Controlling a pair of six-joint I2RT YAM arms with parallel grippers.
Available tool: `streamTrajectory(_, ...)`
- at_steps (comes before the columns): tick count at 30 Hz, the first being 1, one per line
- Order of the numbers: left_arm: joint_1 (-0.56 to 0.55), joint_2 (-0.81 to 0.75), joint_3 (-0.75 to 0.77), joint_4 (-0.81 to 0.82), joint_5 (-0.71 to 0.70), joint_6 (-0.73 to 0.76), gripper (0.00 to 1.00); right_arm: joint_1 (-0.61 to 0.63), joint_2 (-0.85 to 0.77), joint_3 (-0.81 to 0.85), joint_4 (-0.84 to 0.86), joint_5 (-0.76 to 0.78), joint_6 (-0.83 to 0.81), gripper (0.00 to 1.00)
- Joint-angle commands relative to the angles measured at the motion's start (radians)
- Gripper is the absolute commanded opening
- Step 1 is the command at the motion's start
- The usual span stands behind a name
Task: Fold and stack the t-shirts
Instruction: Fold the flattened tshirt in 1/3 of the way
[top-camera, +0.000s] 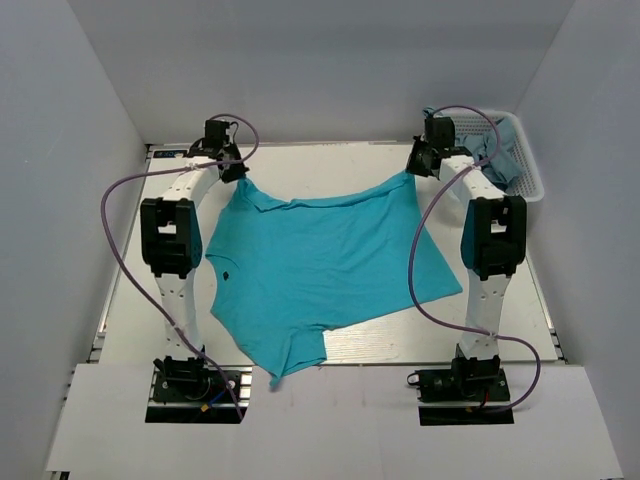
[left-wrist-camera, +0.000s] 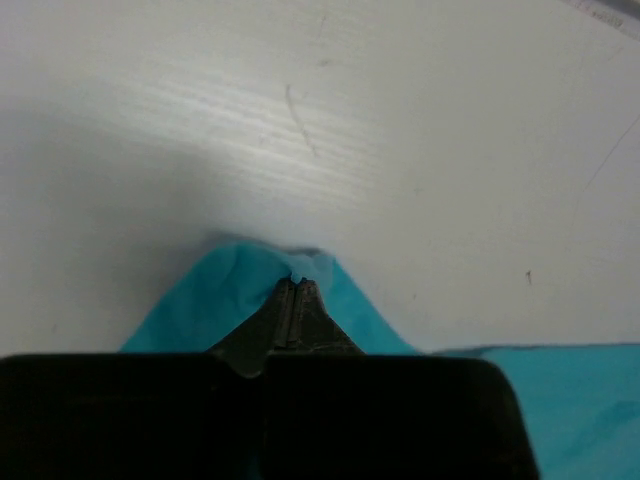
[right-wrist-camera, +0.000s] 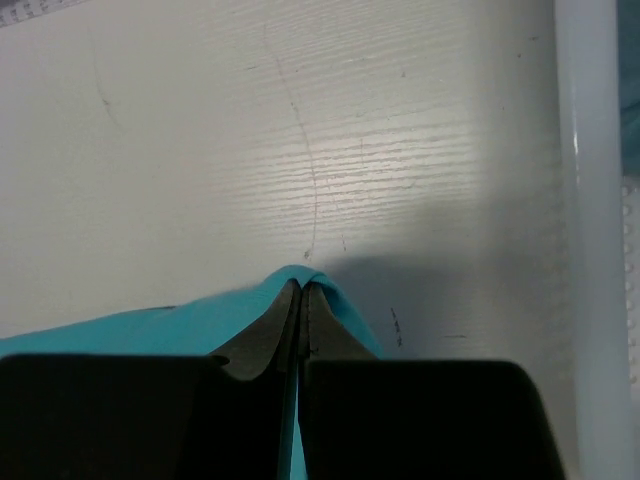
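Note:
The bright turquoise t-shirt (top-camera: 320, 265) lies spread across the middle of the table, its far edge stretched between the two grippers. My left gripper (top-camera: 233, 170) is shut on its far left corner; in the left wrist view the fabric (left-wrist-camera: 230, 290) bunches round the closed jaws (left-wrist-camera: 297, 284). My right gripper (top-camera: 415, 165) is shut on its far right corner; in the right wrist view the fabric (right-wrist-camera: 150, 330) folds over the closed jaws (right-wrist-camera: 302, 285). Duller grey-blue shirts (top-camera: 492, 155) lie in the basket at the far right.
A white lattice basket (top-camera: 525, 165) stands at the far right corner, close behind the right arm; its white rim (right-wrist-camera: 590, 250) shows in the right wrist view. White walls enclose the table on three sides. Purple cables loop off both arms.

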Motion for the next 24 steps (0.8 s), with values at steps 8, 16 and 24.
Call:
streamTrajectory(8,-0.009,-0.583,-0.488,-0.145,-0.104,-0.167,0.0,-0.029,-0.136,-0.089,-0.071,0.01,-0.052,0.0)
streamTrajectory(16,-0.018,-1.017,-0.846,-0.221,-0.009,-0.324,0.0,-0.038,-0.162,-0.095,-0.152,-0.006,-0.078,0.0)
streamTrajectory(24,-0.018,-1.248,-1.075,-0.316,0.135,-0.397,0.0,-0.05,-0.154,-0.056,-0.269,-0.036,-0.125,0.0)
